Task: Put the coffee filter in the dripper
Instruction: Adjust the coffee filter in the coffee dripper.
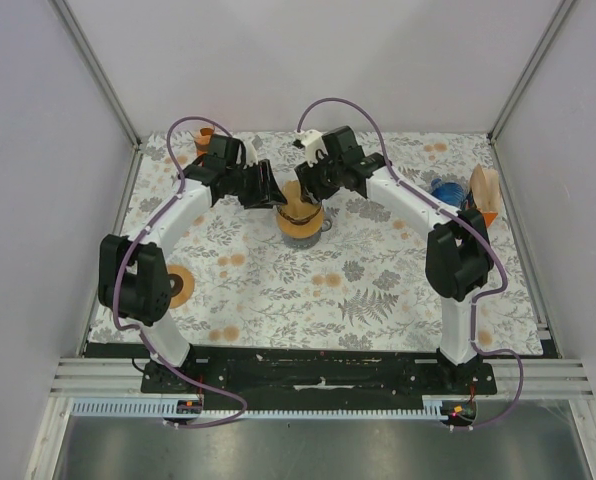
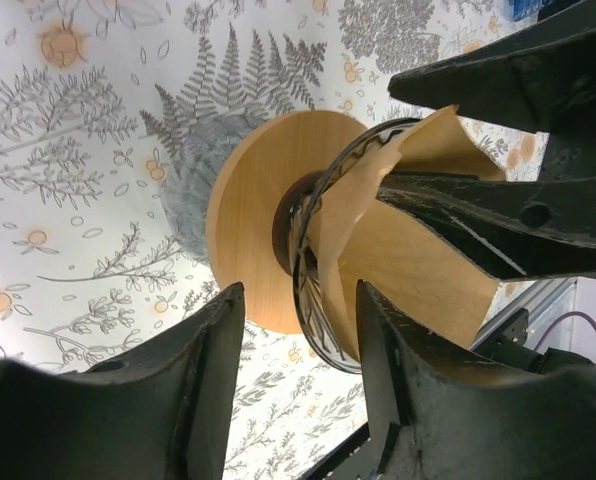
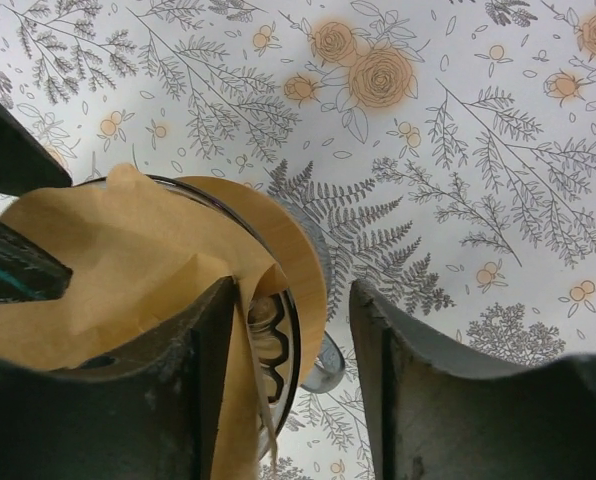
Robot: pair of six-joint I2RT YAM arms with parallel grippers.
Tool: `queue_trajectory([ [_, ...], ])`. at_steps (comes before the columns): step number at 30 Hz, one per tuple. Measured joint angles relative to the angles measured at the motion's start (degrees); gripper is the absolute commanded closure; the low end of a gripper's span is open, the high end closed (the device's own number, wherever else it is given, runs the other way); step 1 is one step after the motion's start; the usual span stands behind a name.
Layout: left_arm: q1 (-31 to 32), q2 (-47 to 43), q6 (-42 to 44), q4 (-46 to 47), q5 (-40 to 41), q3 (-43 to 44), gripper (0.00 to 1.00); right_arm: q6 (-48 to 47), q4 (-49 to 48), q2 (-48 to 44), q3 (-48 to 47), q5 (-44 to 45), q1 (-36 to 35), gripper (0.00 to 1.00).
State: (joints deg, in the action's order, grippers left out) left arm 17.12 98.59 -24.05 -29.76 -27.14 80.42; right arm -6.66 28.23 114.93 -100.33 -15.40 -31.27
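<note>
We see filter (image 2: 418, 270) seated in dripper (image 2: 253, 230), mid table (image 1: 378, 290), paper edge flaring past wire rim. Our left gripper (image 2: 300, 300) half open astride rim, gripping nothing. Our right gripper (image 3: 293, 295) half open, one finger over filter, empty.

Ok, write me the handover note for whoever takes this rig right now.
Left pincer: open, astride the rim of the dripper, gripping nothing.
Right pincer: open, also astride the rim, beside the filter's edge.
Things: the dripper stands in the middle of the table. The brown coffee filter sits inside its wire cone, with its creased top edge standing above the rim.
Done: the filter is in the dripper.
Left: probably only check that it sits evenly, then lift both arms clear without catching the paper.
</note>
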Motion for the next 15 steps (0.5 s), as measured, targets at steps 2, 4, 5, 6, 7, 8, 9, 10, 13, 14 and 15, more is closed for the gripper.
queue_trajectory([
  [2, 0.0, 0.0, 0.9, -0.8, 0.0, 1.3, 0.4, 0.0, 0.0, 0.0, 0.1, 0.0, 0.0, 0.34],
  [4, 0.0, -0.1, 1.6, -1.1, 0.0, 2.3, 0.36, -0.3, 0.1, 0.0, 0.1, -0.1, 0.1, 0.29],
  [5, 0.0, -0.2, 2.0, -1.2, 0.0, 2.8, 0.36, -0.5, 0.1, 0.0, 0.1, -0.2, 0.1, 0.28],
  [6, 0.0, -0.3, 2.3, -1.4, 0.0, 3.0, 0.35, -0.5, 0.1, 0.0, 0.1, -0.3, 0.1, 0.27],
  [7, 0.0, -0.4, 2.6, -1.4, 0.0, 3.2, 0.35, -0.6, 0.1, 0.0, 0.1, -0.3, 0.1, 0.25],
  [8, 0.0, -0.5, 2.9, -1.5, 0.0, 3.3, 0.34, -0.7, 0.1, 0.0, 0.1, -0.4, 0.1, 0.24],
  [9, 0.0, -0.6, 3.2, -1.7, 0.0, 3.5, 0.34, -0.9, 0.1, 0.0, 0.1, -0.5, 0.1, 0.24],
  [10, 0.0, -0.7, 3.6, -1.9, 0.1, 3.6, 0.34, -1.0, 0.1, 0.0, 0.1, -0.5, 0.1, 0.23],
  [13, 0.0, -0.9, 4.2, -2.4, 0.1, 4.2, 0.34, -1.4, 0.2, -0.2, 0.1, -1.1, 0.2, 0.23],
  [14, 0.0, -1.0, 4.4, -2.7, 0.1, 4.3, 0.34, -1.6, 0.3, -0.3, 0.1, -1.2, 0.2, 0.23],
  [15, 0.0, -1.2, 4.6, -2.9, 0.1, 4.4, 0.33, -1.6, 0.5, -0.5, 0.1, -1.3, 0.3, 0.22],
])
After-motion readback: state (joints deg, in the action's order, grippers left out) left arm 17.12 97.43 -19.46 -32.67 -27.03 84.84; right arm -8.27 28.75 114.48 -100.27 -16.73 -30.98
